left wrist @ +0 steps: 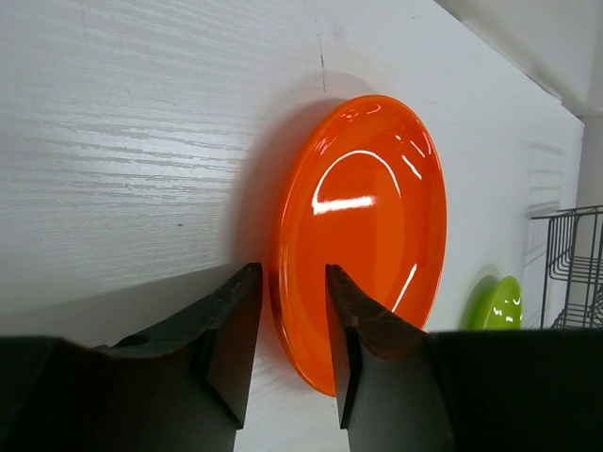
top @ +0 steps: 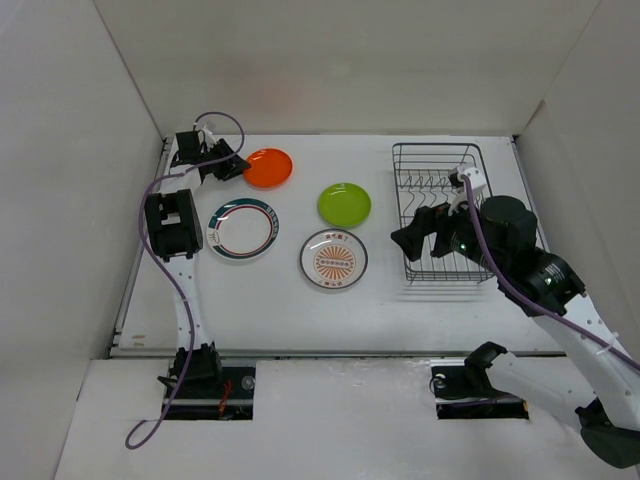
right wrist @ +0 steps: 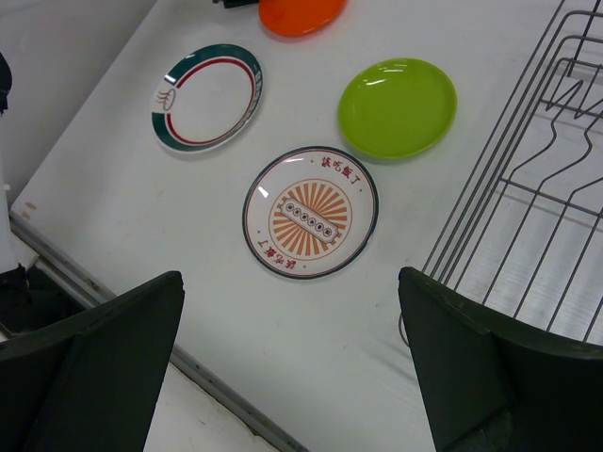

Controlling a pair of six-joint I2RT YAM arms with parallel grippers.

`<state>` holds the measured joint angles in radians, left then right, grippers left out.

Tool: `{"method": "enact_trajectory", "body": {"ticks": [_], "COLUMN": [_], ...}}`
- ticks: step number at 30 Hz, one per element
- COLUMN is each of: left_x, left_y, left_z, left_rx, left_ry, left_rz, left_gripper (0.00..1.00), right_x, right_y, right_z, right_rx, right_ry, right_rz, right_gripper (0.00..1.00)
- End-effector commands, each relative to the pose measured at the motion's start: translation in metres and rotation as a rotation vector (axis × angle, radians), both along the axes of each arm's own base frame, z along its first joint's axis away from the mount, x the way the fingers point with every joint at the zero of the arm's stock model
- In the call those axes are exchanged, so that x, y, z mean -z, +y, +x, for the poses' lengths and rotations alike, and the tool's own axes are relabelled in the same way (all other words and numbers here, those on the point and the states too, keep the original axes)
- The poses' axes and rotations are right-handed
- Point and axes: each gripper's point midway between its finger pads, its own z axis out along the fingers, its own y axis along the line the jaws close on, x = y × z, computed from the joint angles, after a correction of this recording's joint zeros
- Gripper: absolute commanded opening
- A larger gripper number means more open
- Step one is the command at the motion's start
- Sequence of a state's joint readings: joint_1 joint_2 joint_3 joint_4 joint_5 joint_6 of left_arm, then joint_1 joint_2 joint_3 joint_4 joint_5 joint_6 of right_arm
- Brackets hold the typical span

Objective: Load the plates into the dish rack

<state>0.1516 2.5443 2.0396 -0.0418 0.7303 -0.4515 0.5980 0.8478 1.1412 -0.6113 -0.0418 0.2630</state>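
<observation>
- Left gripper (left wrist: 292, 275): the jaws stand a little apart, astride the near rim of the orange plate (left wrist: 367, 217). A sliver of shadow shows between one finger and the rim, so nothing is clamped.
- Orange plate: it lies flat on the table (top: 300, 310), well to the left of the dish rack (top: 432, 146) and level with its far end.
- Handling (judgement): the plate looks rigid, light and glossy, so it is likely slippery under hard fingers. While it lies flat, the raised rim is the only part that offers a hold, with one finger under the lip and the other on the inner slope. A shallow bite risks the plate pivoting or sliding out on the lift.
- Material: plastic or ceramic cannot be told, so treat it as breakable. Lower it on edge between the tines rather than dropping it.
- Right gripper (right wrist: 290, 281): the jaws are fully spread and empty, hanging over the left edge of the dish rack at its near end.
- Lime green plate (top: 344, 204): just left of the dish rack, about midway along it.
- Sunburst plate (top: 333, 259): left of the dish rack's near end.
- Green-and-red rimmed plate (top: 241, 228): well left of the dish rack, beyond the sunburst plate.
- Dish rack: it holds no plate; the upright tines stand toward its far end.
</observation>
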Motion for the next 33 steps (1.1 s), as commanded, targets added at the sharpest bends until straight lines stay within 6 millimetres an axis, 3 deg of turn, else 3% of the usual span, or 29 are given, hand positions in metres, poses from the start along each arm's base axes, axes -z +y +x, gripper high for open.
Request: {"method": "enact_trajectory", "body": {"ticks": [1, 3, 14, 15, 18, 21, 25, 26, 28, 29, 31, 32, 33], "left_x": [-0.008, -0.008, 0.000, 0.000, -0.004, -0.034, -0.104, -0.136, -0.171, -0.200, -0.228, -0.232, -0.250], "left_y": [0.005, 0.005, 0.006, 0.006, 0.003, -0.002, -0.012, -0.018, -0.025, -0.028, -0.041, -0.044, -0.049], "left_z": [0.004, 0.004, 0.003, 0.003, 0.003, 0.008, 0.007, 0.002, -0.006, -0.013, -0.029, -0.037, -0.054], "left_rx": [-0.009, -0.009, -0.016, -0.016, -0.004, 0.021, 0.083, 0.120, 0.160, 0.188, 0.266, 0.292, 0.353], "left_ry": [-0.019, -0.019, 0.000, 0.000, -0.006, -0.064, -0.178, -0.234, -0.295, -0.352, -0.404, -0.413, -0.450], "left_rz": [0.021, 0.021, 0.024, 0.024, 0.005, -0.024, -0.064, -0.090, -0.117, -0.115, -0.125, -0.127, -0.120], "left_gripper": [0.32, 0.32, 0.06, 0.00, 0.00, 0.00, 0.00, 0.00, 0.00, 0.00, 0.00, 0.00, 0.00], "right_x": [-0.018, -0.018, -0.018, -0.014, -0.014, -0.008, -0.003, -0.002, -0.005, -0.003, -0.004, -0.026, -0.027], "right_y": [0.007, 0.007, 0.007, 0.007, 0.008, 0.003, 0.007, 0.009, 0.013, 0.018, 0.024, 0.030, 0.037], "right_z": [0.005, 0.005, 0.005, 0.005, 0.009, 0.018, 0.033, 0.040, 0.051, 0.058, 0.068, 0.075, 0.085], "right_rx": [-0.005, -0.005, -0.005, -0.005, 0.007, 0.067, 0.097, 0.106, 0.120, 0.120, 0.113, 0.097, 0.055], "right_ry": [-0.053, -0.053, -0.053, -0.046, -0.049, -0.037, -0.049, -0.052, -0.080, -0.079, -0.096, -0.151, -0.155], "right_rz": [0.047, 0.047, 0.047, 0.042, 0.040, 0.036, 0.035, 0.034, 0.050, 0.050, 0.057, 0.105, 0.113], "right_gripper": [1.00, 1.00, 1.00, 1.00, 1.00, 1.00, 1.00, 1.00, 1.00, 1.00, 1.00, 1.00, 1.00]}}
